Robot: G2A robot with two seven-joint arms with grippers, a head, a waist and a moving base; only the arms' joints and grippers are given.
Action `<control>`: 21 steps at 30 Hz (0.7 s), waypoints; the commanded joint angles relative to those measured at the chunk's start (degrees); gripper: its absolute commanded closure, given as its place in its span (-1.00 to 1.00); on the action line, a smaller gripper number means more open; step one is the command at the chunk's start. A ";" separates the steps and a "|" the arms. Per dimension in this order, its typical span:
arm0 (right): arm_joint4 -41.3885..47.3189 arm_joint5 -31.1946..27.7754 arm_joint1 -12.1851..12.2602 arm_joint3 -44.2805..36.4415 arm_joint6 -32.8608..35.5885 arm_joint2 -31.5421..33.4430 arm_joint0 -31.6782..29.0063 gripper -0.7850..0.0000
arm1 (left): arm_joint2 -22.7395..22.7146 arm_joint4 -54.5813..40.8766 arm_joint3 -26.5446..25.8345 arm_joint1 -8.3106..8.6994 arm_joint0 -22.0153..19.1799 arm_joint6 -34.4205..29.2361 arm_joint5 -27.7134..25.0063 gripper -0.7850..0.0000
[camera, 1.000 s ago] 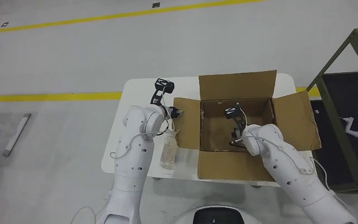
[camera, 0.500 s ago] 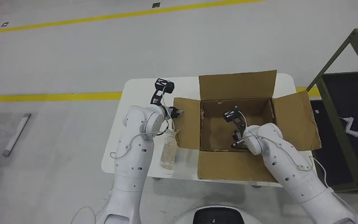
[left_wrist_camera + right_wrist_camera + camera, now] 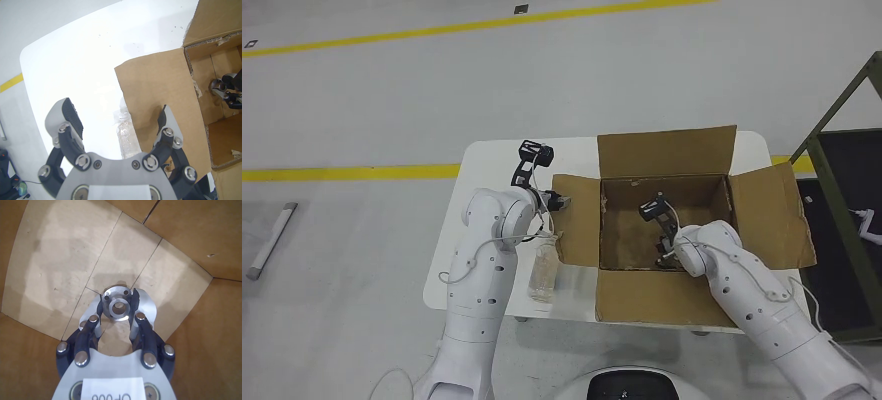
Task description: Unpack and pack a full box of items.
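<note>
Steel flange (image 3: 117, 296) not yet gripped between the right gripper's (image 3: 117, 303) pads, low inside the cardboard box (image 3: 762, 215), right of centre in the top frame; I can't tell whether it touches the floor. Left gripper (image 3: 117, 115) jaws spread, nothing between them, over the edge of the box's left flap (image 3: 160, 94). Clear bottle (image 3: 126, 138) lies on the white table (image 3: 75, 66) beside that flap, its base hidden behind the wrist plate.

The flange (image 3: 113, 295) is machined grey metal, faintly shiny. The box (image 3: 762, 215) is matt brown corrugated cardboard. The bottle (image 3: 126, 140) is clear crinkled plastic. The table (image 3: 75, 66) is smooth, glossy white. My left gripper (image 3: 115, 109) has ribbed black rubber pads (image 3: 72, 117).
</note>
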 commanded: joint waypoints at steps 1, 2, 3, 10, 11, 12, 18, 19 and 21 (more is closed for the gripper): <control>-0.01 0.07 -0.11 0.35 -0.10 -0.10 0.18 0.23 | 0.00 0.00 0.00 0.00 0.00 0.00 0.00 -1.00; -0.02 0.06 -0.14 0.44 -0.13 -0.11 0.23 0.28 | 0.00 0.00 0.00 0.00 0.00 0.00 0.00 -1.00; -0.03 0.03 -0.17 0.58 -0.15 -0.09 0.33 0.36 | 0.00 0.00 0.00 0.00 0.00 0.00 0.00 -1.00; 0.18 0.04 -0.39 1.10 -0.06 0.32 1.00 0.40 | 0.00 0.00 0.00 0.00 0.00 0.00 0.00 -1.00; 0.20 0.02 -0.39 0.96 0.03 0.42 0.99 0.36 | 0.00 0.00 0.00 0.00 0.00 0.00 0.00 -1.00; 0.01 -0.08 -0.36 0.78 0.32 0.56 0.98 0.34 | 0.00 0.00 0.00 0.00 0.00 0.00 0.00 -1.00; -0.07 -0.53 -0.36 0.62 0.36 1.25 1.08 0.33 | 0.00 0.00 0.00 0.00 0.00 0.00 0.00 -1.00; -0.12 -0.59 -0.38 0.77 0.27 1.24 1.07 0.33 | 0.00 0.00 0.00 0.00 0.00 0.00 0.00 -1.00; -0.18 -0.73 -0.46 1.28 0.12 1.09 1.06 0.38 | 0.00 0.00 0.00 0.00 0.00 0.00 0.00 -1.00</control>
